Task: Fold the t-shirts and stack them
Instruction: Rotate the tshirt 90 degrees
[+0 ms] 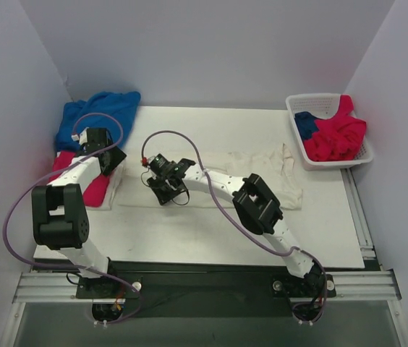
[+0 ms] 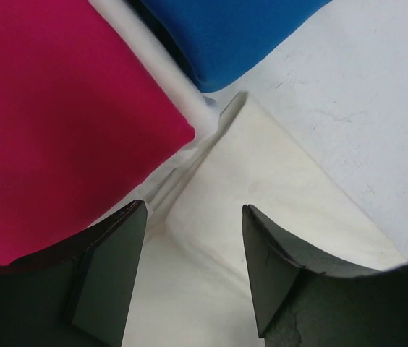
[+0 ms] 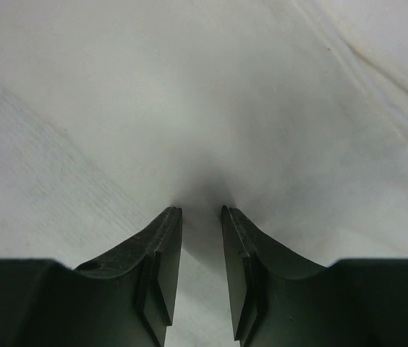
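Across the table's (image 1: 211,130) middle lies the large cream-white cotton t-shirt (image 1: 262,170), spread flat, presumably for folding. Left end effector (image 2: 193,210) gapes empty over its corner by the table's left edge. Right end effector (image 3: 202,210), narrowly parted, touches the cloth; I cannot tell whether it grips.

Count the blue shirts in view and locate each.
2. One blue shirt lies at the far-left corner of the table; the other sits in the basket. More may hide there.

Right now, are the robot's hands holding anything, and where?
Left gripper holds nothing, open over the edge of the cream shirt. Right gripper: tips meet the shirt; a pinch cannot be told.
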You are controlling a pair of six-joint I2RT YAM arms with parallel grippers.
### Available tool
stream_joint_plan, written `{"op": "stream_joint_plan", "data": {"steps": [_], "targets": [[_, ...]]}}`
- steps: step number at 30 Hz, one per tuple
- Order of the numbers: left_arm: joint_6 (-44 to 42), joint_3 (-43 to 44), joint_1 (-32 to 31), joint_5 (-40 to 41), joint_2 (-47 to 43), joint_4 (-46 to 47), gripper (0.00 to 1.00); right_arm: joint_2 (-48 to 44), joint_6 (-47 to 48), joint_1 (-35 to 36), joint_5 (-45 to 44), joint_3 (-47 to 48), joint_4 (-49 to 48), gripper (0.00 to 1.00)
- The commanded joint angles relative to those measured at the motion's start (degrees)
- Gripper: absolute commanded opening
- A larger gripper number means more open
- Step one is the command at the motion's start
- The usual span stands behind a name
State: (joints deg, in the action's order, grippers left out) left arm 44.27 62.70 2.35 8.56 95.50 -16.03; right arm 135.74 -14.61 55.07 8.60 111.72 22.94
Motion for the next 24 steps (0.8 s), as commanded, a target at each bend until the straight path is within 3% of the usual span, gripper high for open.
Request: {"op": "stream_joint_plan", "data": {"steps": [1, 11, 14, 19, 22, 24], "targets": [[-1.9, 4.6, 0.1, -3.2, 2.0, 1.9, 0.66, -3.5, 2.3, 3.3, 1.7, -8.9, 8.2, 0.3], [-3.2, 10.0, 0.1, -5.7, 7.6, 2.8, 0.66, -14.6, 4.6, 9.5, 10.5, -16.8, 10.6, 0.28], [-3.6, 10.9, 0.0, -6.7, 9.0, 2.9, 0.66, -16.8, 5.1, 12.6, 9.4, -17.1, 12.1, 0.26], [-4.5, 11.1, -0.2, -8.6, 10.1, 3.6, 0.66, -22.8, -1.4, 10.1, -8.4, -21.0, 11.4, 0.25], [-4.8, 11.0, -0.5, -8.6, 10.2, 3.6, 0.66, -28.4, -8.0, 4.4, -21.2, -24.4, 11.0, 0.26], [-4.7, 10.4, -0.8, -8.5, 9.7, 3.6, 0.66, -33.6, -11.7, 0.8, -24.8, -26.7, 10.2, 0.31]]}}
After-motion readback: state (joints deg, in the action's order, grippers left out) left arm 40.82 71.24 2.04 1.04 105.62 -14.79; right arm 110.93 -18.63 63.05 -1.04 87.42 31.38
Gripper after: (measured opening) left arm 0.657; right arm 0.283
